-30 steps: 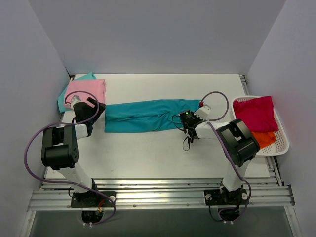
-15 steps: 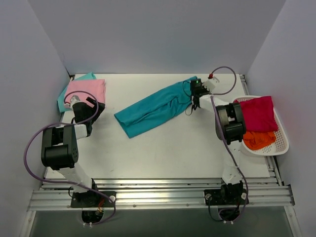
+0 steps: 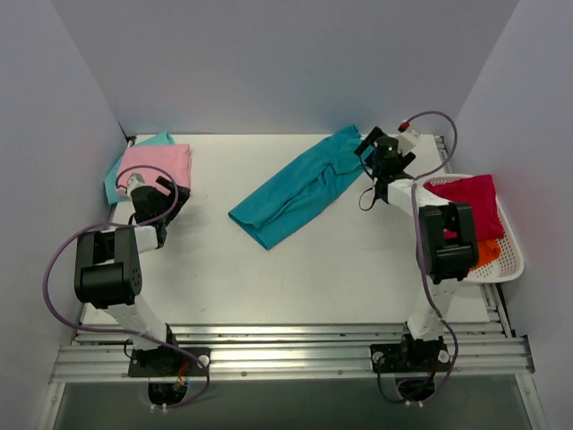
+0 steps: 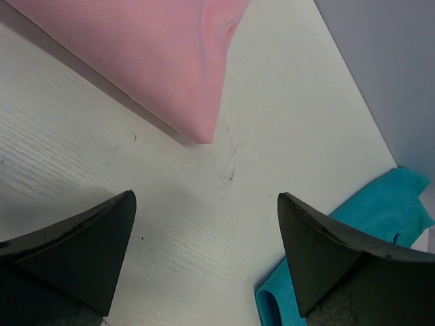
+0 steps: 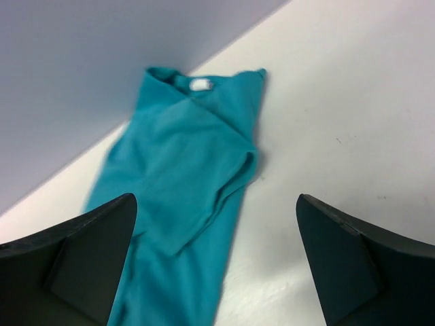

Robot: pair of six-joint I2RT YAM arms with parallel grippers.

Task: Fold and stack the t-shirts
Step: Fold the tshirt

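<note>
A large teal t-shirt (image 3: 300, 190), folded into a long strip, lies diagonally from the table's middle to the back right. Its collar end (image 5: 177, 176) shows in the right wrist view. My right gripper (image 3: 376, 154) hovers open at that end, nothing between its fingers (image 5: 216, 197). A folded pink t-shirt (image 3: 157, 163) lies on a light mint-teal one (image 3: 111, 184) at the back left. My left gripper (image 3: 168, 199) stands open beside them, over bare table (image 4: 205, 197), with the pink corner (image 4: 149, 54) ahead and the teal shirt (image 4: 380, 210) to its right.
A white basket (image 3: 512, 260) at the right edge holds a crimson t-shirt (image 3: 464, 204) over an orange one (image 3: 483, 253). Grey walls close in the table on three sides. Purple cables loop from both arms.
My right gripper dragged the teal shirt's right end toward the back right corner, then opened and let it go. The shirt turned from level to diagonal. The left arm stayed still.
</note>
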